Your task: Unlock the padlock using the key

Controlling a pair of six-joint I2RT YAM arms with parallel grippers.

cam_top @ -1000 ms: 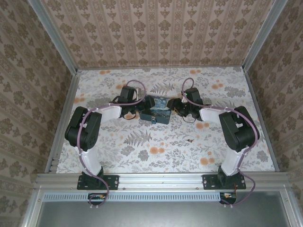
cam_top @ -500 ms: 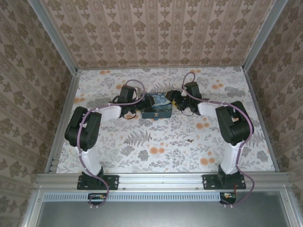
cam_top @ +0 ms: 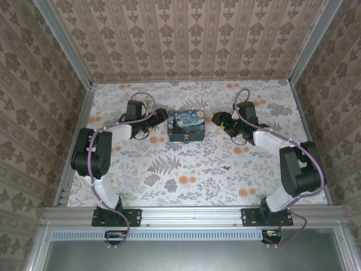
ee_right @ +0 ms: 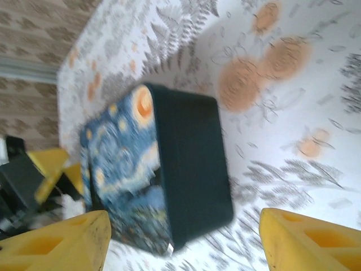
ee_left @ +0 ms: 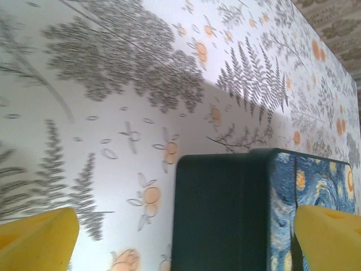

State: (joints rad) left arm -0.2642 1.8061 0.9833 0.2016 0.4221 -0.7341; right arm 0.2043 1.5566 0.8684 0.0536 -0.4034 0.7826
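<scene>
A: Item 1, padlock (cam_top: 184, 141)?
B: Tiny, at near face of box (cam_top: 186, 125), mid-table.
A: Item 2, key (cam_top: 225, 166)?
B: Thin dark sliver, flat on table (cam_top: 130, 186), nearer the bases than box, apart from both arms.
A: Grippers?
B: L gripper (cam_top: 157, 125) (ee_left: 183, 243): fingers wide, empty, just left of box. R gripper (cam_top: 217, 119) (ee_right: 183, 243): wide, empty, just right of box.
</scene>
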